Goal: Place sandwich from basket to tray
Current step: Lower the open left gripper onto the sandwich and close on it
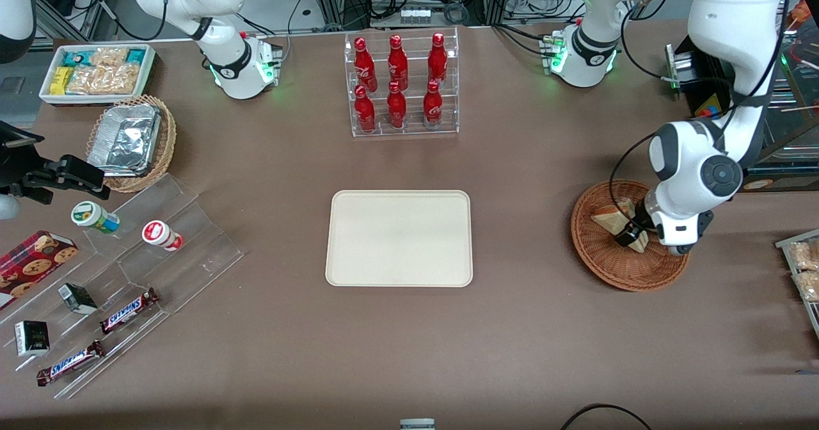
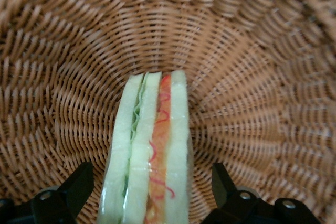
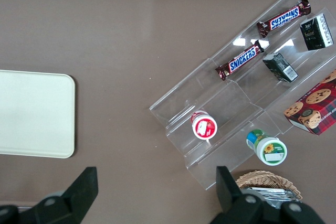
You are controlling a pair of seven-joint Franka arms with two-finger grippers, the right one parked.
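Snickers bars (image 1: 128,310) are laid nearest the front camera on a clear stepped display (image 1: 160,251) toward the parked arm's end of the table (image 1: 512,340); "SNICKERS" can be read on the wrappers. Red bottles (image 1: 397,84) are racked upright, farther from the camera than the tray (image 1: 400,238); their white script is too small to be read. The end effector (image 2: 152,192) is lowered into the basket (image 1: 601,257), its fingers (image 2: 79,182) spread wide on either side of the sandwich (image 2: 152,150) with clear gaps, so nothing is gripped yet. The sandwich is stood on edge, filling stripe up, likely so that the flat bread faces are met by the fingers. The tray is kept bare at mid-table, well apart from the basket.
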